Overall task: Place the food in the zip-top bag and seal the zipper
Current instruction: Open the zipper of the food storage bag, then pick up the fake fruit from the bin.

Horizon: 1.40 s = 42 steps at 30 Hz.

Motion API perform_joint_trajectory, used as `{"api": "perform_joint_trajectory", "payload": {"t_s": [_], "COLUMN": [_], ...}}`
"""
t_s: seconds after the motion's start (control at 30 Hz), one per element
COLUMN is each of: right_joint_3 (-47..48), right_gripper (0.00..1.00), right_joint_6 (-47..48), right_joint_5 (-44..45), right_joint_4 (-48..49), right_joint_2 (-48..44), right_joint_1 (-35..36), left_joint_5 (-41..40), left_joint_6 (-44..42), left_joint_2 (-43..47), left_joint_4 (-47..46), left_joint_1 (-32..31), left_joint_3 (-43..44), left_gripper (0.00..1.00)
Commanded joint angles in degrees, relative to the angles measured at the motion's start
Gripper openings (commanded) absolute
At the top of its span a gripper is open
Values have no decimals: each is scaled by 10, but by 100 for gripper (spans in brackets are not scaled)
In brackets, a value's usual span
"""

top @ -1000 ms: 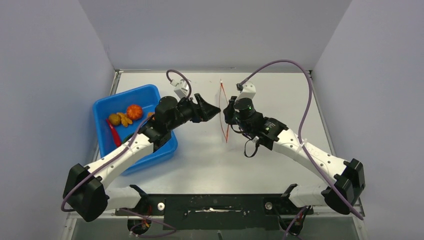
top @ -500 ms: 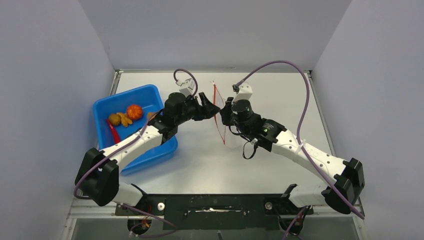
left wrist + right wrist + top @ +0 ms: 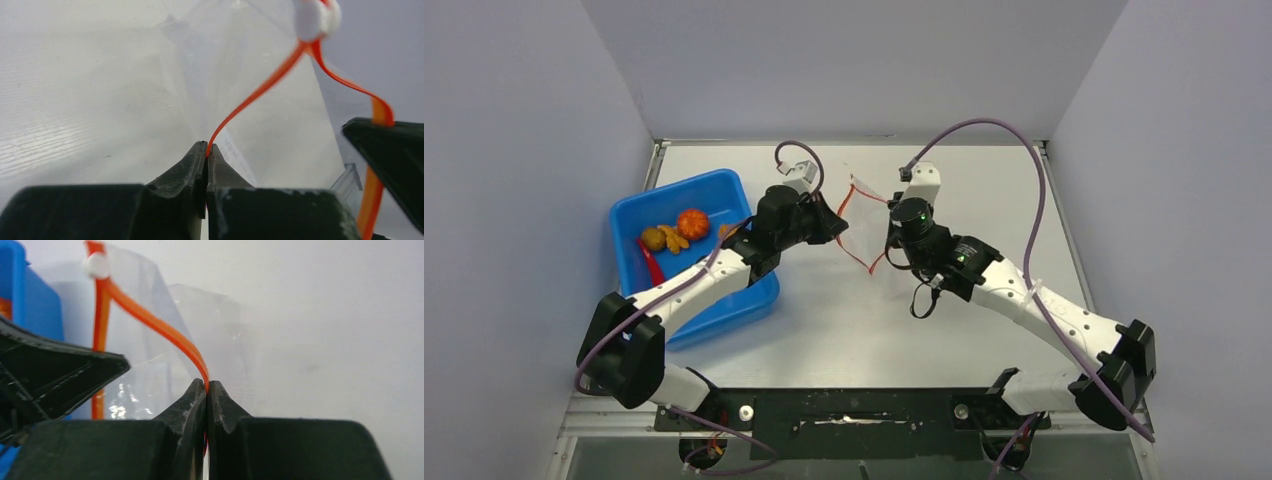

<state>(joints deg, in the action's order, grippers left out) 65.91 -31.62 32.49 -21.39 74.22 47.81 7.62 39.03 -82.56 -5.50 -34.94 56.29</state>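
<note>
The clear zip-top bag (image 3: 864, 228) hangs above mid-table between my two grippers, its mouth spread into a diamond. My left gripper (image 3: 836, 229) (image 3: 206, 145) is shut on the left strip of the red-orange zipper (image 3: 260, 90). My right gripper (image 3: 890, 233) (image 3: 207, 384) is shut on the right strip of the zipper (image 3: 150, 320). A white slider (image 3: 312, 17) sits at the far end of the zipper. The food lies in the blue tray (image 3: 754, 297): an orange fruit (image 3: 692, 223), yellow-brown lumps (image 3: 664, 238) and a red chili (image 3: 652, 263).
The blue tray stands at the left of the table, partly under my left forearm. Grey walls enclose the table on the left, back and right. Purple cables loop over both arms.
My left gripper has moved in and shut on the left zipper strip. The two grippers have since drawn apart, and the bag's mouth has gone from a thin line to an open diamond.
</note>
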Motion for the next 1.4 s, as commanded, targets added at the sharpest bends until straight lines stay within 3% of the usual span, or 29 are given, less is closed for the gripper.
{"api": "perform_joint_trajectory", "payload": {"t_s": [0.0, 0.1, 0.2, 0.33, 0.43, 0.57, 0.7, 0.87, 1.17, 1.37], "right_joint_3": [28, 5, -38, -53, -55, -47, -18, -3, -33, -4], "right_gripper": [0, 0, 0, 0, 0, 0, 0, 0, 0, 0], "right_joint_6": [38, 55, 57, 26, 21, 27, 26, 20, 33, 56], "right_joint_5": [118, 119, 66, 49, 45, 7, -44, -26, -18, 18], "right_joint_4": [-15, 12, 58, 49, 44, 36, 33, -4, -58, -139], "right_joint_2": [-71, -108, -126, -114, -104, -92, -67, -45, -142, -171], "right_joint_1": [-30, -33, -24, -19, -19, -18, -17, -22, -104, -106], "left_joint_5": [-29, -12, 11, 45, 74, 92, 100, 126, 87, 38], "left_joint_6": [-21, -7, -4, 3, 7, -3, -29, -43, -84, -120], "left_joint_2": [27, 25, 19, 26, 42, 68, 91, 128, 182, 199], "left_joint_4": [28, 44, 44, 17, -16, -25, -43, -41, 56, 114], "left_joint_1": [22, 47, 49, 52, 53, 54, 62, 75, 84, 101], "left_joint_3": [-4, -10, -7, -19, -36, -44, -65, -69, -52, -48], "left_gripper": [0, 0, 0, 0, 10, 34, 49, 68, 72, 72]}}
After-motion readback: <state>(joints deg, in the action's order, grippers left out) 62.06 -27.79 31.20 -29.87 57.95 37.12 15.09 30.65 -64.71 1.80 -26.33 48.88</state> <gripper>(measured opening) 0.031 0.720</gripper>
